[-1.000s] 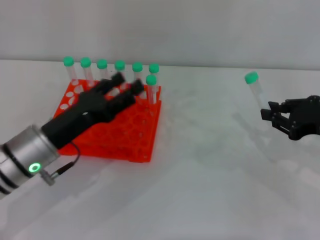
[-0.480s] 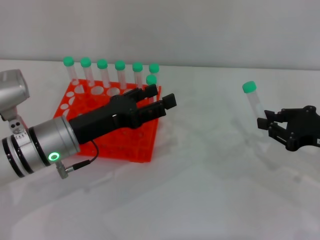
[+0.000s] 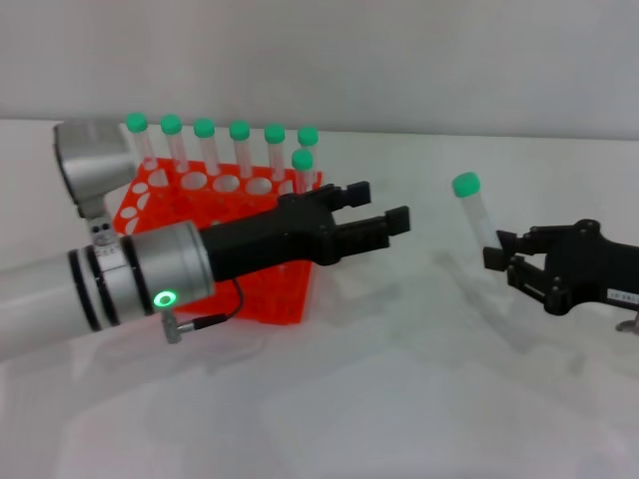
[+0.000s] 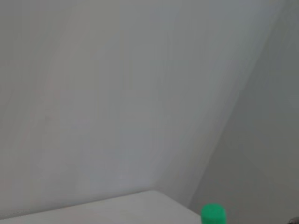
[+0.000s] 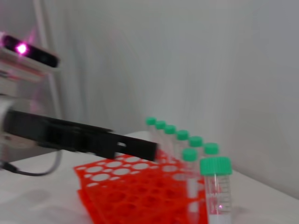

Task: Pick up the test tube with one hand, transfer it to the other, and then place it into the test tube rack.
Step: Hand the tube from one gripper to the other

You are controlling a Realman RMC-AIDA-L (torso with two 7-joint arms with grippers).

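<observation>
Green-capped, the test tube (image 3: 472, 220) rides upright, clamped in the right gripper (image 3: 504, 257) mid-bench, while the left gripper (image 3: 377, 217), fingers apart, must close around its body for the handover.

No text can be read: the small white label (image 3: 622, 294) on the right gripper (image 3: 496, 253) and the test tube's (image 5: 216, 189) graduation marks are illegible.
</observation>
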